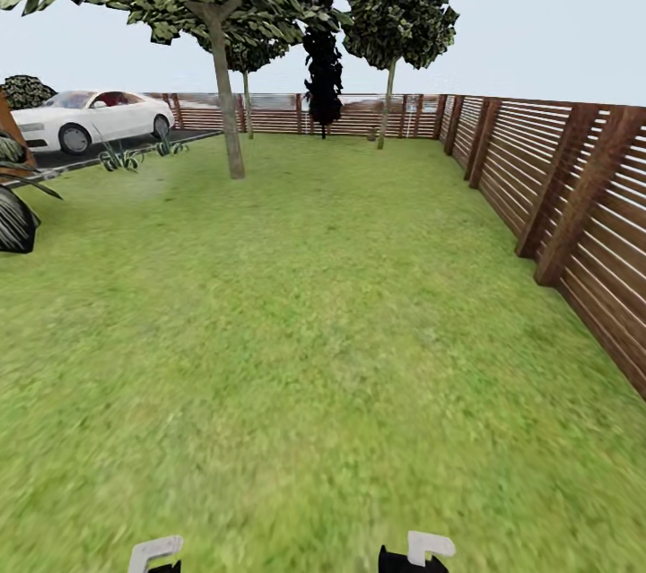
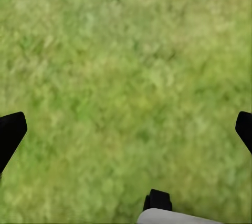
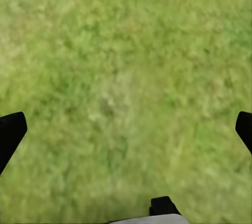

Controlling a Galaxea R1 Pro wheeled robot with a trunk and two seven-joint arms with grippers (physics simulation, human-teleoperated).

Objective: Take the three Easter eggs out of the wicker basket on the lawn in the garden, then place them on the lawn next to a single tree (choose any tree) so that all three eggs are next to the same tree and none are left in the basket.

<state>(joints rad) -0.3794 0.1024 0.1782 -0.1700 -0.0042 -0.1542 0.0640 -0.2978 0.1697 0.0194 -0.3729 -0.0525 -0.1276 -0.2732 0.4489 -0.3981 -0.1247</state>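
Both arms ride low and tucked, which suits travel rather than picking; the basket and eggs are not in sight, so I judge the robot is on its way across the lawn (image 1: 296, 331)

At the lawn's far left edge sit a white car (image 1: 90, 119) and dark shrubs. Right of them stands the tree (image 1: 226, 107), bare grass all round its foot. A black cypress (image 1: 323, 80) and a second trunk (image 1: 387, 102) stand by the far fence. The slat fence (image 1: 556, 196) closes the right edge

Left hand (image 2: 126, 129): fingers apart, nothing between, grass below. Right hand (image 3: 126, 129): the same
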